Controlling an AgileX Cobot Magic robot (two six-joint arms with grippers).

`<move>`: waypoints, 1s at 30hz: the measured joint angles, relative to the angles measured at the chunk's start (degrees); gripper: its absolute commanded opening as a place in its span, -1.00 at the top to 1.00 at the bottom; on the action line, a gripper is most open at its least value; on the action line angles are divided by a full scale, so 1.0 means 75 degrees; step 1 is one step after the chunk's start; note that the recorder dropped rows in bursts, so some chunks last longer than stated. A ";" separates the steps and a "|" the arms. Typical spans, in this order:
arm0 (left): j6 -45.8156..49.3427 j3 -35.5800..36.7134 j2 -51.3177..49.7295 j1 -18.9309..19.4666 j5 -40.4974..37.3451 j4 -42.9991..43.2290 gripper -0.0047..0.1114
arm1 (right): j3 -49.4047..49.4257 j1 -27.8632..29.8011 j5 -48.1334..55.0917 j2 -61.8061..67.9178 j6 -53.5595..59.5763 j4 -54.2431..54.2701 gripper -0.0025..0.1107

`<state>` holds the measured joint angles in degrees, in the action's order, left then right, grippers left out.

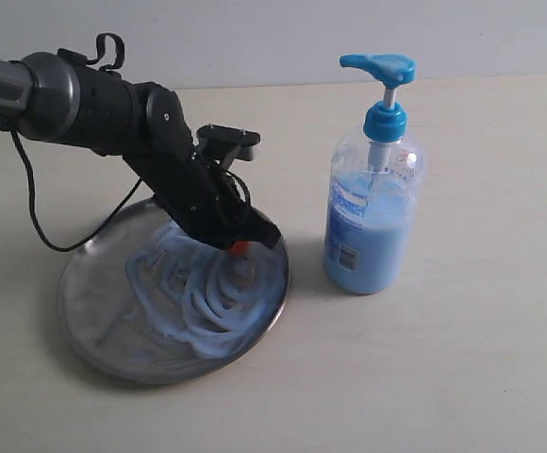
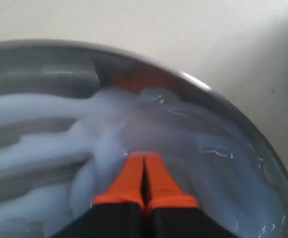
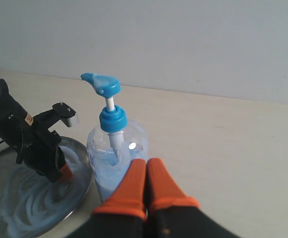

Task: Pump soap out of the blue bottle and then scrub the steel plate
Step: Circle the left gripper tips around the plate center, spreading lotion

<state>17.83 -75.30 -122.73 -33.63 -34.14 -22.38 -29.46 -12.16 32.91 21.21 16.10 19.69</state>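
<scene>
— Left gripper [image 2: 144,157]?
— Jaws pressed together, nothing between them, tips down in the soap [image 1: 198,302] on the steel plate [image 1: 90,302].
— Where on the plate?
— Toward the rim nearest the blue bottle [image 1: 368,236]. Swirled smears mostly off to the other side, toward the barer steel.
— So sweep away from the bottle?
— Probably. Looks like scrubbing under way, with pumping judged done. Oval plate, so a long axis to mind.
— Right gripper [image 3: 146,166]?
— Jaws together as well, empty. Bottle ahead but left of the tips, some way off. Out of the exterior view.
— Bottle itself?
— Upright on the surface [image 1: 462,377], just beside the plate's rim but apart from it.
— Nearer arm for the plate?
— Left, by far. Worth care near that rim: could tip the plate or nudge the bottle.
</scene>
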 measured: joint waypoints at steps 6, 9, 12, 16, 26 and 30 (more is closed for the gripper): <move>0.0016 -0.0029 0.0016 0.0000 -0.0688 -0.0180 0.92 | 0.0000 0.0000 -0.0011 0.0000 0.0000 0.0000 0.96; 0.0223 -0.0029 0.0016 0.0016 -0.0807 -0.0595 0.92 | 0.0000 0.0000 -0.0011 0.0000 0.0000 0.0000 0.96; 0.0445 -0.0001 0.0016 0.0016 -0.0855 -0.1124 0.92 | 0.0000 0.0000 -0.0011 0.0000 0.0000 0.0000 0.96; 0.0537 0.0001 -0.0029 0.0016 -0.0759 -0.1586 0.92 | 0.0000 0.0000 -0.0011 0.0000 0.0000 0.0000 0.96; 0.0552 0.0014 -0.0032 0.0000 -0.0021 -0.1591 0.92 | 0.0000 0.0000 -0.0011 0.0000 0.0000 0.0000 0.96; 0.0504 0.0014 -0.0032 0.0000 0.0167 -0.1271 0.92 | 0.0000 0.0000 -0.0011 0.0000 0.0000 0.0012 0.96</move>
<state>21.61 -75.20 -122.98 -33.63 -32.89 -31.91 -29.46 -12.16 32.82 21.21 16.10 19.78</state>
